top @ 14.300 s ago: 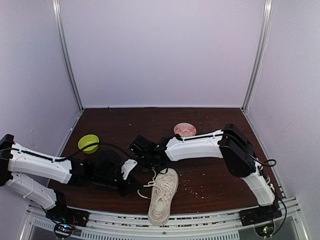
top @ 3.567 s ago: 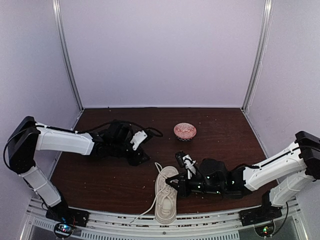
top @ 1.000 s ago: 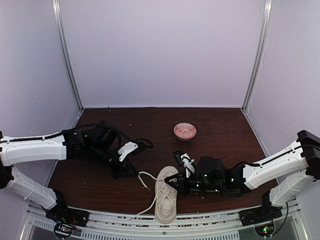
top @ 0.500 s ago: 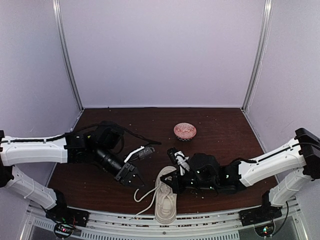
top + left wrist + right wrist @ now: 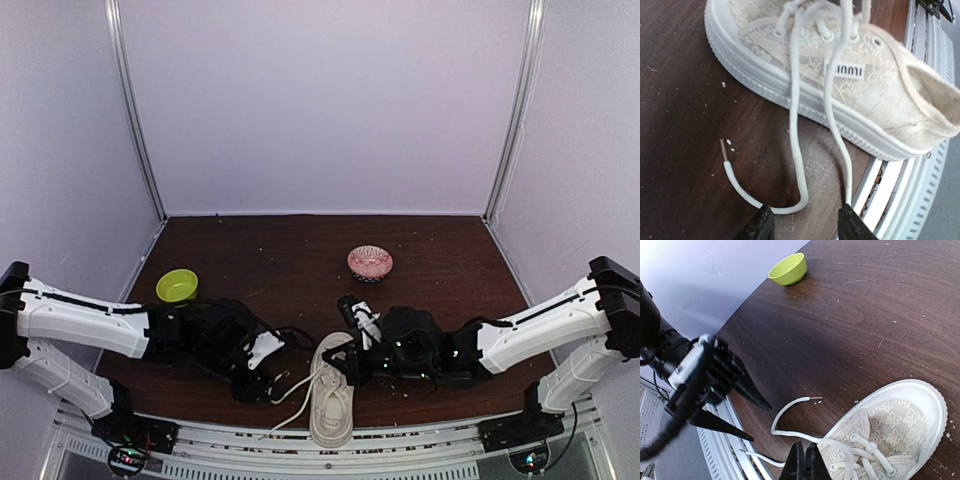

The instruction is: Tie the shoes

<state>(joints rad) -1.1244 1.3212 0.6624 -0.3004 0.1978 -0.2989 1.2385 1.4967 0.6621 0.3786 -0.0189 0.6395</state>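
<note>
Dark brown wooden tabletop (image 5: 440, 260) carries the cream canvas sneaker (image 5: 331, 398) at its near edge, long axis front-to-back, toe away. Left gripper (image 5: 805, 226), nearer, jaws apart, straddles 2 white lace strands (image 5: 795, 125); right gripper (image 5: 802, 460) is closed, possibly pinching lace.

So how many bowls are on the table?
2. The green bowl sits near the left edge; the pink bowl stands farther back, near the middle. Others may be hidden.

Item: you have one cream low-top sneaker (image 5: 331, 405), patterned upper, thick pale sole.
Pose: upright on its sole, toe pointing away, heel at the near edge of the table (image 5: 300, 260).
Lacing: laces (image 5: 792, 100) white and untied, two strands trailing left onto the wood.
</note>
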